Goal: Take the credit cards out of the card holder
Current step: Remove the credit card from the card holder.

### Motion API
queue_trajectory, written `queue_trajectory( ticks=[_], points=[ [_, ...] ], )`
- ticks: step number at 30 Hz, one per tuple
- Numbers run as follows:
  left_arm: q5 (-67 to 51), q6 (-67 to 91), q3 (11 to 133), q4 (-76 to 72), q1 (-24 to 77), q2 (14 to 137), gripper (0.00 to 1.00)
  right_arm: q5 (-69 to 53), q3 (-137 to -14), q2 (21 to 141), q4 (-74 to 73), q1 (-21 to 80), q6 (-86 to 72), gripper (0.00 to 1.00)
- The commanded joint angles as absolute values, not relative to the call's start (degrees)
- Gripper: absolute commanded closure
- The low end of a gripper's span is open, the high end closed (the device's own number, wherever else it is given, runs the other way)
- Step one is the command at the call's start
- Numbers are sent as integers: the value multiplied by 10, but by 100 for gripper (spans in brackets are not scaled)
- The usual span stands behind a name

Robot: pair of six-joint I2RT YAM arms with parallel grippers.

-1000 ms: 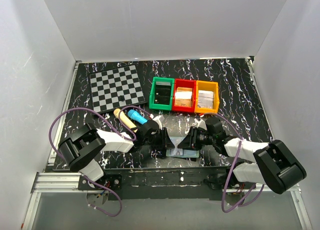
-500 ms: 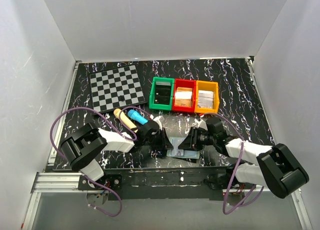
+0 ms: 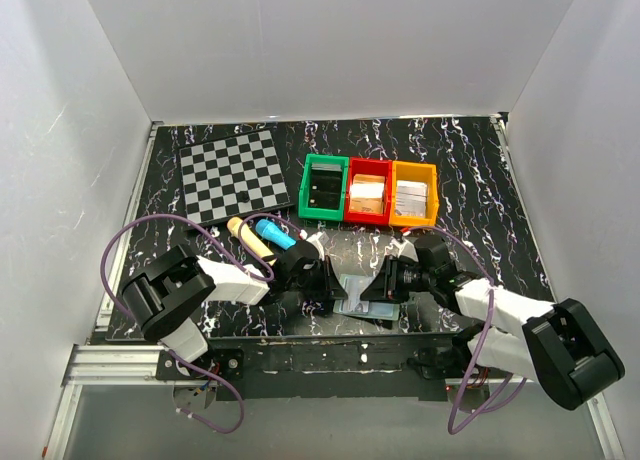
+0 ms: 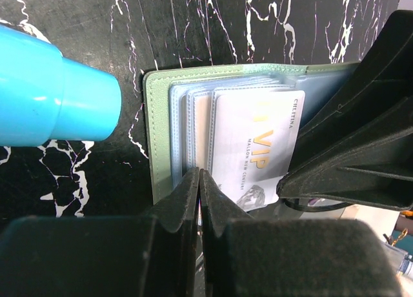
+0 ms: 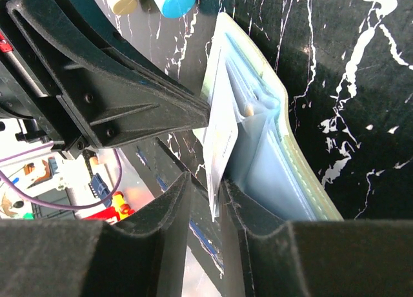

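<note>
The card holder [image 3: 355,292] lies open on the black marbled table [image 3: 470,170], close to the near edge and about halfway along it, with both arms reaching in over it. Its grey-green cover frames pale blue sleeves. A white credit card [image 4: 255,148] with gold "VIP" lettering sticks partway out of them, and more pale cards sit tucked in behind it.

The right gripper [image 5: 205,181] has its fingers a little apart, either side of that card's free corner. One finger looks to be against the card, and there is a gap on the other side. The left gripper [image 4: 199,175] has its fingers pressed together at the holder's edge; I can't tell whether they pinch anything.

Just beside the holder on the left lie a blue cylinder [image 3: 272,232] and a cream one [image 3: 245,234]. Further back stand a green bin [image 3: 323,188], a red bin [image 3: 368,192] and an orange bin [image 3: 414,194] in a row. A checkered board [image 3: 233,175] lies toward the far left corner.
</note>
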State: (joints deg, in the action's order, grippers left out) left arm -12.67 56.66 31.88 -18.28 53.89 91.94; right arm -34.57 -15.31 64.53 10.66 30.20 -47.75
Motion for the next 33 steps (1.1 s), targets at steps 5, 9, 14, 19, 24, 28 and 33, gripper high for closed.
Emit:
queue_trajectory(
  ticks=[5,9,14,19,24,28,33],
  points=[
    [-120,566,314,-156,537,933,100,-351,-177,614,95,293,-467,71],
    [-120,568,312,-157,536,934,100,-351,-179,606,87,289,-464,71],
    [-121,568,313,-156,534,938,100,-352,-181,599,75,284,-459,72],
    [-124,569,313,-157,533,941,100,-353,-183,589,62,279,-454,73],
    [-124,569,313,-159,533,942,100,-354,-184,581,52,274,-451,73],
    [-127,569,312,-161,532,943,100,-352,-184,579,47,272,-448,74],
    [-127,570,309,-163,531,941,100,-349,-182,576,42,267,-447,76]
  ],
)
